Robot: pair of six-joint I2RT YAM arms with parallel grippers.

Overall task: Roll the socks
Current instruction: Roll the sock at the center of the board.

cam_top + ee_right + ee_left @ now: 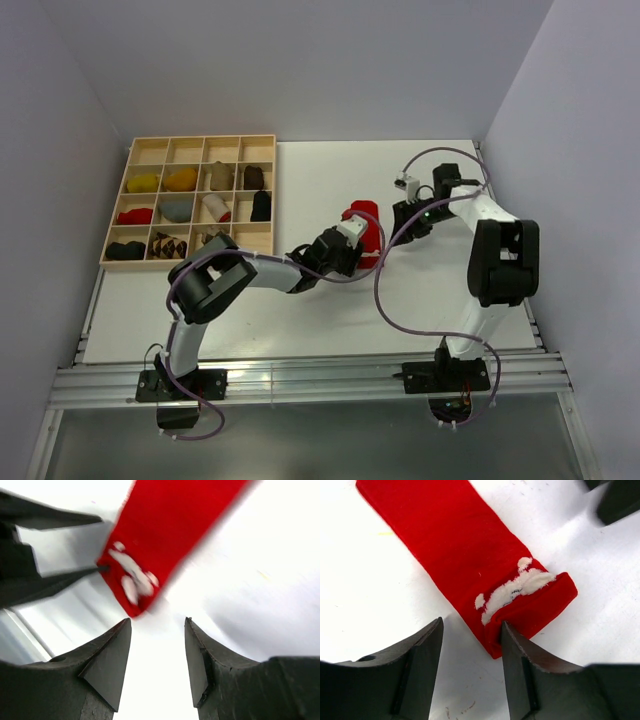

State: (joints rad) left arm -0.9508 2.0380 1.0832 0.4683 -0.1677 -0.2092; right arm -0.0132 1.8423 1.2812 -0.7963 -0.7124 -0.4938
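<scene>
A red sock (364, 222) with white marks lies flat on the white table, its near end folded over (530, 600). My left gripper (472, 626) is open at that folded end. Its right fingertip (509, 630) touches the fold, and only the sock's corner lies in the gap. My right gripper (157, 621) is open just short of the same end of the red sock (165, 530), with bare table between its fingers. In the top view the left gripper (347, 246) is at the sock's near left and the right gripper (404, 214) at its right.
A wooden tray (272, 185) with many compartments stands at the back left. It holds rolled bundles, among them a yellow one (143, 184), a red one (135, 215), a black one (260, 205) and an argyle one (167, 245). Grey walls close in both sides.
</scene>
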